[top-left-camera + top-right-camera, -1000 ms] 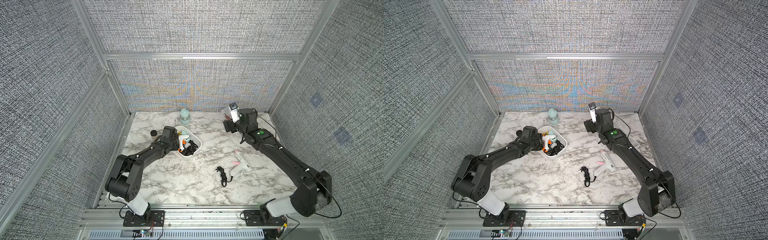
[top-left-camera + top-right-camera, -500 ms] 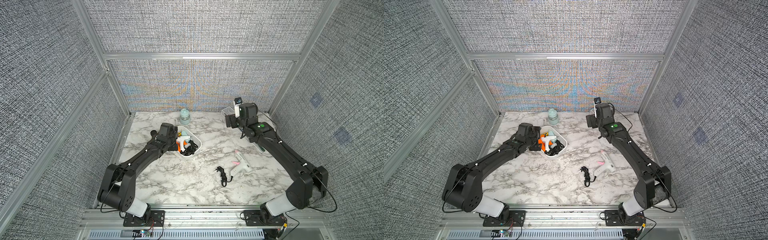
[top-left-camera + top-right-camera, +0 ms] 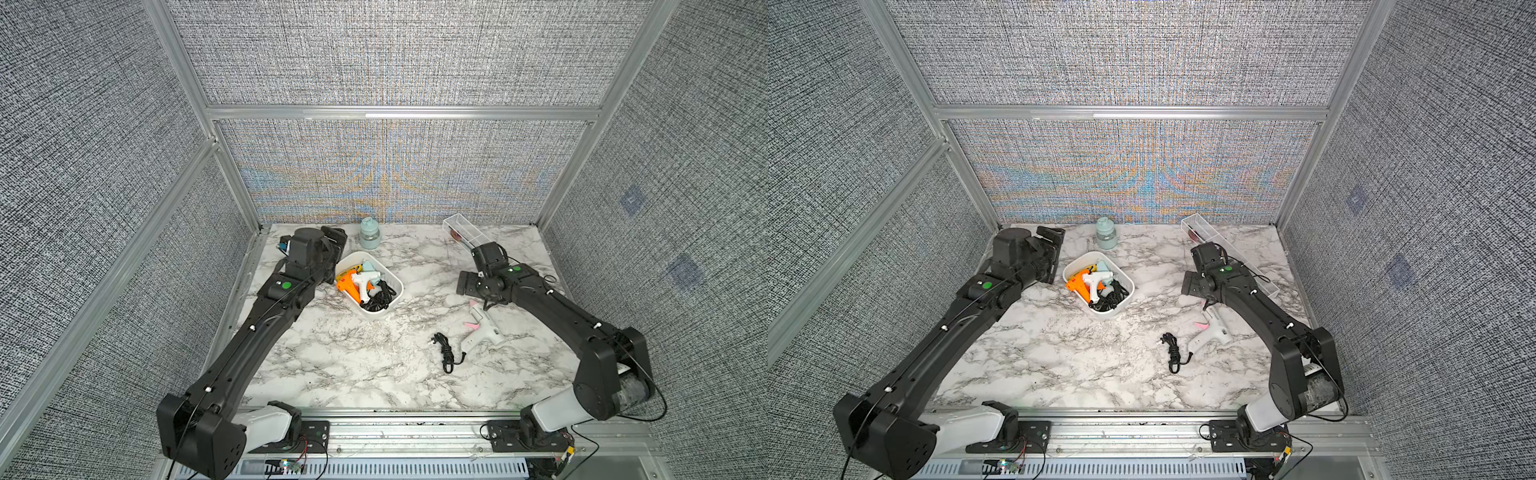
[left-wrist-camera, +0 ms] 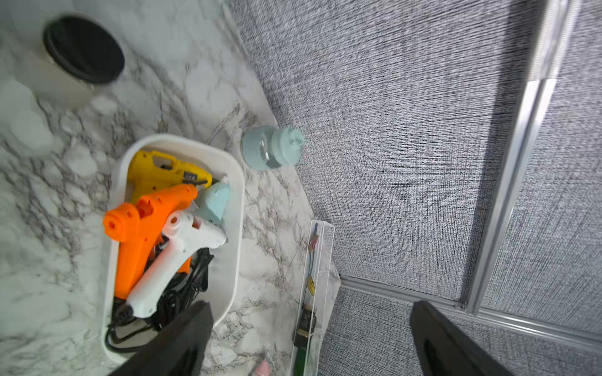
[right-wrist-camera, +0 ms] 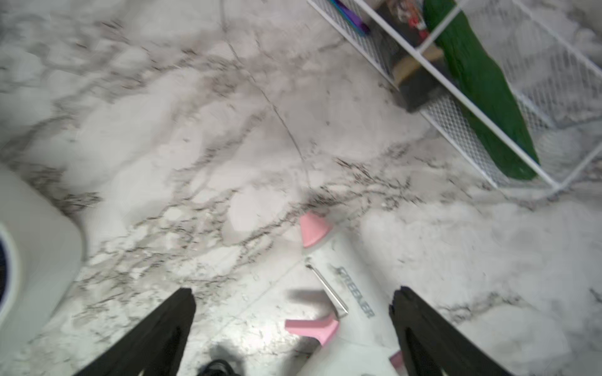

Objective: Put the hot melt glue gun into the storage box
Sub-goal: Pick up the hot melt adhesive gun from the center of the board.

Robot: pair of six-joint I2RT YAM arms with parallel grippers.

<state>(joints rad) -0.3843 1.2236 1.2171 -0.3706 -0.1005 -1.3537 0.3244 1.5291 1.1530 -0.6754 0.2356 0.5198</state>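
Standing by the rig rn: both arms are out over the white-and-grey marble tabletop point(image 3: 353, 365).

The left gripper point(image 4: 311, 304) sits just beside the storage box point(image 3: 380, 312), a shallow white plastic tub w/ rounded corners, on its far-left side. Jaws are wide apart w/ nothing between them.

Inside the tub there's a pile: an orange glue gun point(image 4: 140, 228), a white glue gun point(image 4: 182, 247) lying across it, a yellow one point(image 4: 159, 172) underneath at the far end, a pale blue one point(image 4: 213, 201), plus a tangle of black cords.

The hot melt glue gun point(image 3: 482, 328) that's still out, white body w/ pink trigger and nozzle, lies flat on the marble well apart from the tub, toward the right arm. Its black cord bundle point(image 3: 446, 353) lies just beside the handle.

The right gripper point(image 5: 293, 291) hangs over the nozzle end of that gun, fingers spread, holding nothing. It's not touching.

Along the back: a small teal lidded jar point(image 3: 369, 233), a long clear acrylic divided tray point(image 3: 465, 232), and a black-rimmed cup point(image 4: 83, 48) in the left corner.
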